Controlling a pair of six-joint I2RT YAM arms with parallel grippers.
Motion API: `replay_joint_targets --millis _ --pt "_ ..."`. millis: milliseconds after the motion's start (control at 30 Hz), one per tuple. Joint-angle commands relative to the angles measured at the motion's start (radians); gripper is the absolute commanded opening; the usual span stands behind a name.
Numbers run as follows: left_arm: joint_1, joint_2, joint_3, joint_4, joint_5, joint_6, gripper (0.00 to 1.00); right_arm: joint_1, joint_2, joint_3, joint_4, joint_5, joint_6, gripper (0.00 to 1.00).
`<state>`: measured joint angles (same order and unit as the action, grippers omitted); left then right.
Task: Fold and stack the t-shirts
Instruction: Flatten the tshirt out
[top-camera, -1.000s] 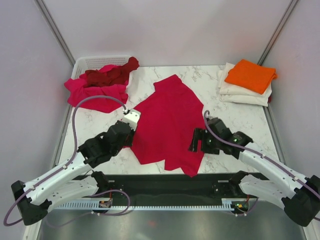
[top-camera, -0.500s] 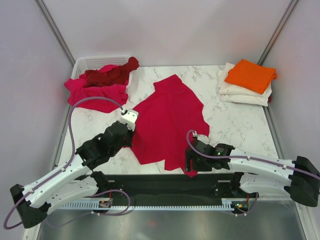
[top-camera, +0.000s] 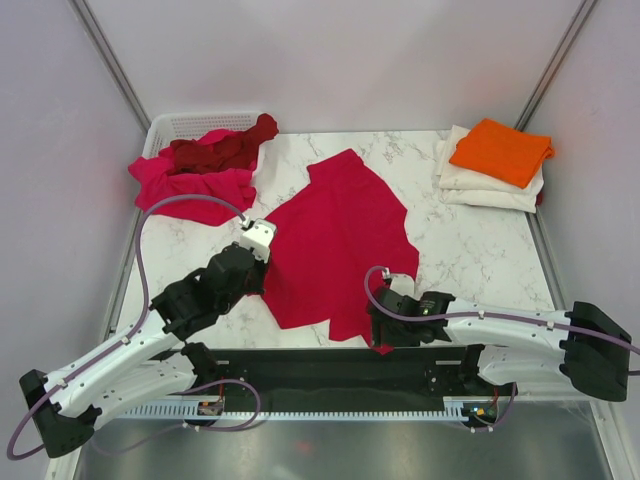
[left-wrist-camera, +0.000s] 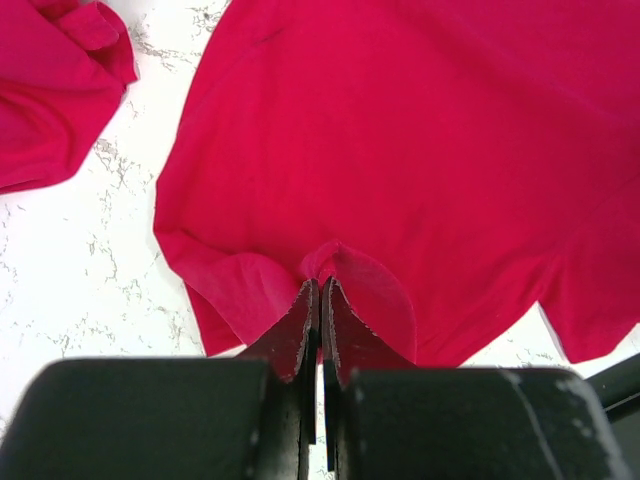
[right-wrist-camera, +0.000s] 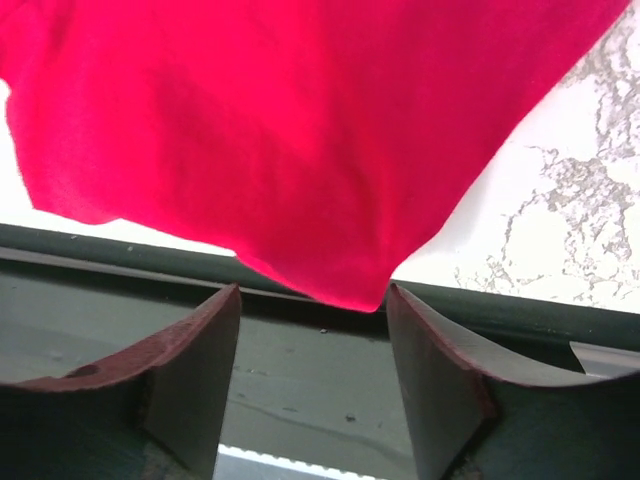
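Note:
A crimson red t-shirt (top-camera: 340, 235) lies spread on the marble table, with its near corner (right-wrist-camera: 350, 285) hanging over the front edge. My left gripper (top-camera: 266, 275) is shut on a pinch of the shirt's left edge (left-wrist-camera: 322, 285). My right gripper (top-camera: 378, 332) is open at the front edge, its fingers on either side of the hanging corner and not touching it (right-wrist-camera: 312, 300). A magenta-pink t-shirt (top-camera: 190, 185) and a dark maroon t-shirt (top-camera: 220, 150) lie crumpled at the back left. A folded orange t-shirt (top-camera: 500, 150) lies on folded cream-white ones (top-camera: 490, 188) at the back right.
A white plastic basket (top-camera: 195, 123) stands at the back left under the crumpled shirts. The magenta-pink shirt also shows at the top left of the left wrist view (left-wrist-camera: 50, 90). A dark rail (right-wrist-camera: 120, 262) runs along the table's front edge.
My right arm has swung from the shirt's right edge down to the near front corner, gripper open. The shirt's right side has shifted slightly. My left gripper has hardly moved.

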<state>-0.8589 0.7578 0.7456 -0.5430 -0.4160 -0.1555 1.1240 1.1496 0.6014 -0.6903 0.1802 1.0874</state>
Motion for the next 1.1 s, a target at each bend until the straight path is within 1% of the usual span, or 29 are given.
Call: replay_joint_targets --millis 0,233,300,333,400,433,500,533,600,633,667,700,733,767,800,833,867,900,933,967,1000,1067 --pt "0.004 -0.011 -0.002 0.041 -0.001 -0.035 0.02 0.007 0.019 -0.018 0.038 0.031 0.028 0.67" --pt "0.004 -0.017 -0.003 0.041 -0.001 -0.035 0.02 0.016 0.073 -0.045 0.095 0.024 0.025 0.60" --pt "0.003 -0.018 -0.002 0.041 -0.001 -0.035 0.02 0.016 0.079 -0.045 0.094 0.042 0.022 0.52" --pt "0.004 -0.020 -0.002 0.041 -0.001 -0.035 0.02 0.016 0.079 -0.042 0.094 0.051 0.020 0.44" --pt "0.004 -0.020 -0.005 0.041 -0.001 -0.035 0.02 0.016 0.064 -0.034 0.084 0.077 0.020 0.34" --pt "0.004 -0.020 -0.003 0.041 -0.001 -0.035 0.02 0.016 0.056 -0.019 0.072 0.088 0.017 0.24" --pt "0.004 -0.017 0.003 0.041 -0.004 -0.036 0.02 0.016 0.027 0.006 0.043 0.129 0.009 0.12" --pt "0.004 -0.018 0.011 0.032 -0.013 -0.026 0.02 0.017 0.013 0.047 0.023 0.149 -0.003 0.00" --pt "0.004 -0.024 0.061 0.019 -0.010 -0.009 0.02 0.014 -0.032 0.112 -0.073 0.211 -0.023 0.00" --pt "0.004 -0.028 0.089 -0.004 -0.010 0.002 0.02 0.013 -0.050 0.202 -0.154 0.279 -0.030 0.00" --pt "0.004 -0.032 0.119 -0.018 -0.013 0.011 0.02 0.011 -0.071 0.256 -0.194 0.322 -0.061 0.00" --pt "0.004 -0.035 0.192 -0.029 -0.014 0.034 0.02 0.010 -0.106 0.315 -0.236 0.361 -0.075 0.00" --pt "0.004 -0.043 0.231 -0.037 -0.014 0.046 0.02 0.010 -0.126 0.450 -0.273 0.440 -0.095 0.00" --pt "0.004 -0.048 0.270 -0.050 -0.010 0.060 0.02 0.010 -0.142 0.521 -0.329 0.476 -0.139 0.00" --pt "0.004 -0.052 0.346 -0.054 -0.006 0.088 0.02 0.010 -0.169 0.663 -0.353 0.505 -0.167 0.00" --pt "0.004 -0.058 0.385 -0.057 0.000 0.103 0.02 0.010 -0.182 0.734 -0.373 0.551 -0.200 0.00" --pt "0.004 -0.061 0.423 -0.057 0.022 0.118 0.02 0.010 -0.192 0.800 -0.370 0.562 -0.242 0.00" --pt "0.004 -0.063 0.498 -0.055 0.037 0.152 0.02 0.010 -0.211 0.922 -0.370 0.576 -0.330 0.00" --pt "0.004 -0.063 0.536 -0.055 0.046 0.154 0.02 0.010 -0.218 0.975 -0.355 0.585 -0.372 0.00" --pt "0.004 -0.058 0.575 -0.055 0.075 0.195 0.02 0.010 -0.225 1.023 -0.338 0.581 -0.433 0.00" --pt "0.004 -0.057 0.643 -0.057 0.092 0.236 0.02 0.010 -0.237 1.108 -0.328 0.581 -0.519 0.00" --pt "0.004 -0.055 0.708 -0.055 0.138 0.275 0.02 0.010 -0.246 1.185 -0.313 0.578 -0.590 0.00"
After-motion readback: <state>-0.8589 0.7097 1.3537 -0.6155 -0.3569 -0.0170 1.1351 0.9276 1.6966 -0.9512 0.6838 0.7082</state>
